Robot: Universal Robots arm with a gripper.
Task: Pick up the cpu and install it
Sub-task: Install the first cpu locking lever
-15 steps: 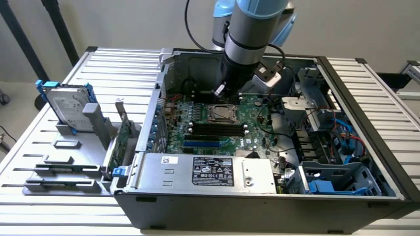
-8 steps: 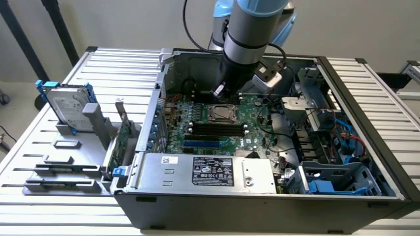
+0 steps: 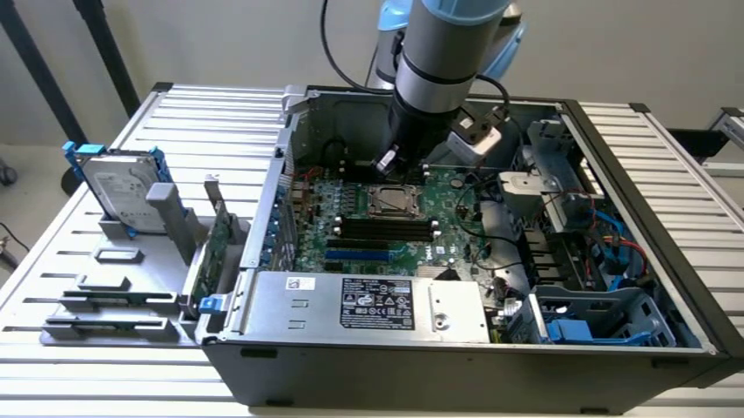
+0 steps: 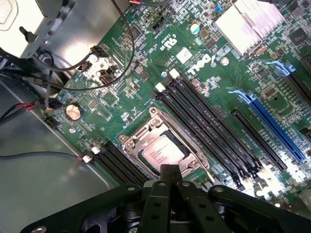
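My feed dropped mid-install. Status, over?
Gripper shut, empty, just above socket. Cpu seated in motherboard socket. Nothing between them.

A hard drive with blue rails [image 3: 120, 185] stands upright in a grey holder [image 3: 131, 287] beside the open computer case [image 3: 651, 261].

I count one cpu [image 4: 162, 150] seated in one socket [image 4: 131, 141] on the motherboard [image 3: 402, 228]. One computer case [image 3: 628, 200] on the counter [image 3: 186, 104], one power supply box [image 3: 361, 305] along its near edge, one hard drive [image 3: 120, 185] upright in the rack, one blue slot [image 4: 272, 128].
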